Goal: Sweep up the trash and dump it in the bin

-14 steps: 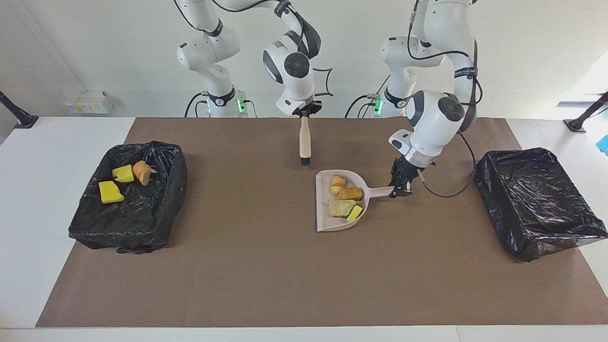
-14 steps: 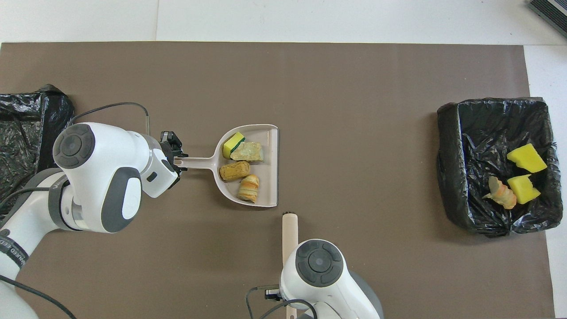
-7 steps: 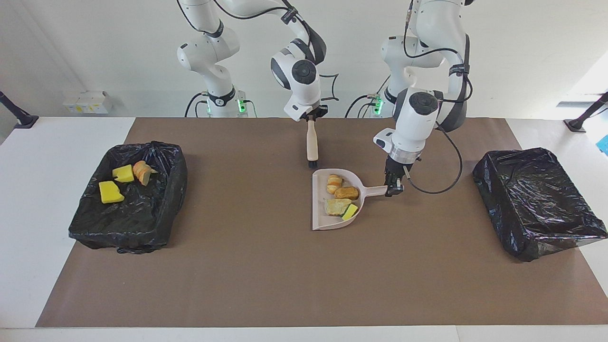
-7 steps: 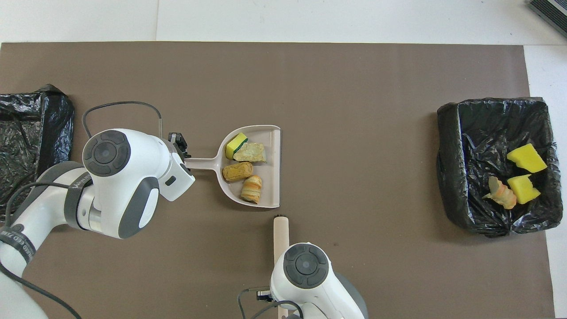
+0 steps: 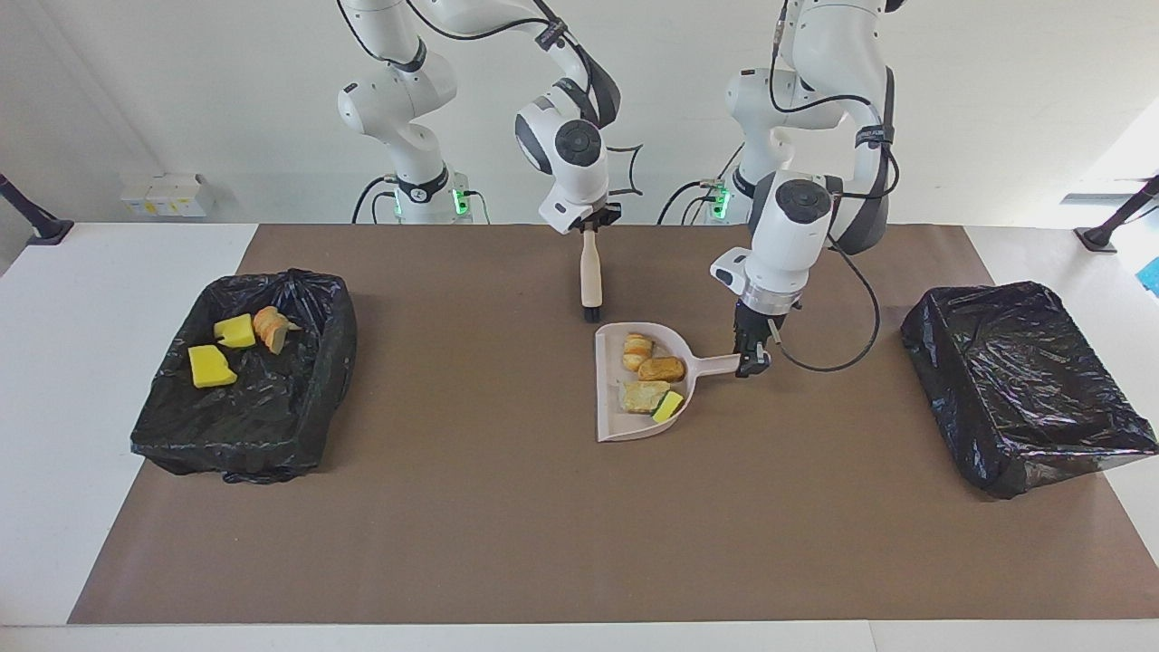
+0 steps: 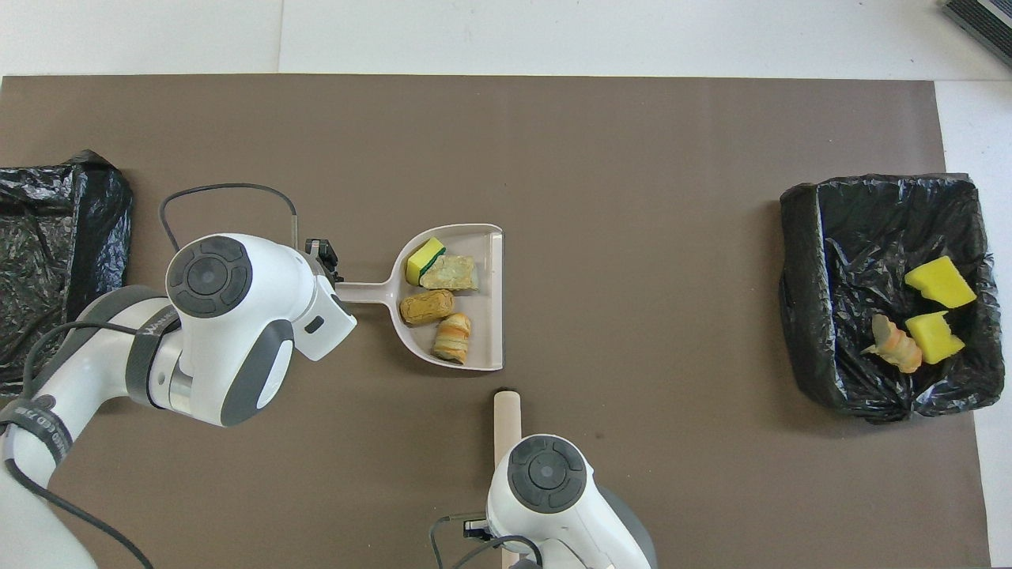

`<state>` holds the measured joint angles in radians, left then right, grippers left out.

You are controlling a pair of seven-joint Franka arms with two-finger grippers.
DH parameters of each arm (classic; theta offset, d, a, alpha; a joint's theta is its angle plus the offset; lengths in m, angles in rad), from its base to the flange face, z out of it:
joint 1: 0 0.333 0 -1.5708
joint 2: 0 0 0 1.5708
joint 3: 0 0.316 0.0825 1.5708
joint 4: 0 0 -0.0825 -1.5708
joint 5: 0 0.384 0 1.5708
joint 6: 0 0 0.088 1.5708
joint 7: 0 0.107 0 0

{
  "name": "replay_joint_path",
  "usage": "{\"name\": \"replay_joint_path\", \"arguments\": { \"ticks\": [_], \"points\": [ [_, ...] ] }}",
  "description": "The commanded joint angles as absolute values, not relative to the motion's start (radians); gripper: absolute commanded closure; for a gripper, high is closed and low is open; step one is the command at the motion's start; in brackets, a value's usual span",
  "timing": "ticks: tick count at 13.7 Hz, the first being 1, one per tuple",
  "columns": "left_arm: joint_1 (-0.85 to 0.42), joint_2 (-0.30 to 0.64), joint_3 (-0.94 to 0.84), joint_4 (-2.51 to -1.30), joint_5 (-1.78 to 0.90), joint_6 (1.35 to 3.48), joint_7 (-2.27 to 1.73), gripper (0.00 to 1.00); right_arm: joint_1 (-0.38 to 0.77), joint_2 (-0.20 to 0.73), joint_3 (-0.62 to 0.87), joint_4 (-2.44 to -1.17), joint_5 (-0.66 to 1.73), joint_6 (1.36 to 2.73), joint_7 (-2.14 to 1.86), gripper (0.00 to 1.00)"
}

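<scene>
Four scraps [image 5: 650, 378] lie loose in our dustpan [image 5: 608, 426], which sits mid-table; three more already lie in the bin [image 5: 244, 380] at the right arm's end. We judge that tilting or jerking on the lift could spill them over the open lip. The pan's long axis runs along the table, mouth toward that bin, handle toward the empty bin [image 5: 1019, 385]. Our left gripper [image 5: 753, 360] is closing on the handle tip. Our right gripper [image 5: 589, 217], clamped on the brush [image 5: 590, 276], hangs nearer the robots.

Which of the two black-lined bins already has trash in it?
The bin at the right arm's end of the table: it holds two yellow sponge pieces and a bread lump. The other bin looks empty.
</scene>
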<state>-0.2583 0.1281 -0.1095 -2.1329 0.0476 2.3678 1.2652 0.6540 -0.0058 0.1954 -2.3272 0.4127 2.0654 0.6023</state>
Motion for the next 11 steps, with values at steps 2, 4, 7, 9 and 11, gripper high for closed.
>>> {"name": "replay_joint_path", "arguments": {
  "ticks": [2, 4, 7, 9, 11],
  "points": [
    [-0.273, 0.124, -0.103, -2.140, 0.072, 2.367, 1.215, 1.00, 0.650, 0.008, 0.196, -2.333, 0.426, 2.109, 0.618, 0.77],
    [-0.247, 0.133, -0.103, -2.119, 0.071, 2.347, 1.233, 1.00, 0.646, 0.015, 0.195, -2.324, 0.425, 2.105, 0.614, 0.00],
    [-0.195, 0.120, -0.104, -2.088, 0.022, 2.292, 1.307, 1.00, 0.644, 0.037, 0.193, -2.281, 0.417, 2.097, 0.612, 0.00],
    [-0.151, 0.124, -0.104, -2.005, -0.056, 2.186, 1.412, 1.00, 0.640, 0.037, 0.189, -2.258, 0.410, 2.094, 0.611, 0.00],
    [-0.106, 0.127, -0.103, -1.955, -0.093, 2.132, 1.460, 1.00, 0.609, 0.019, 0.183, -2.247, 0.387, 2.095, 0.612, 0.00]
  ]
}}
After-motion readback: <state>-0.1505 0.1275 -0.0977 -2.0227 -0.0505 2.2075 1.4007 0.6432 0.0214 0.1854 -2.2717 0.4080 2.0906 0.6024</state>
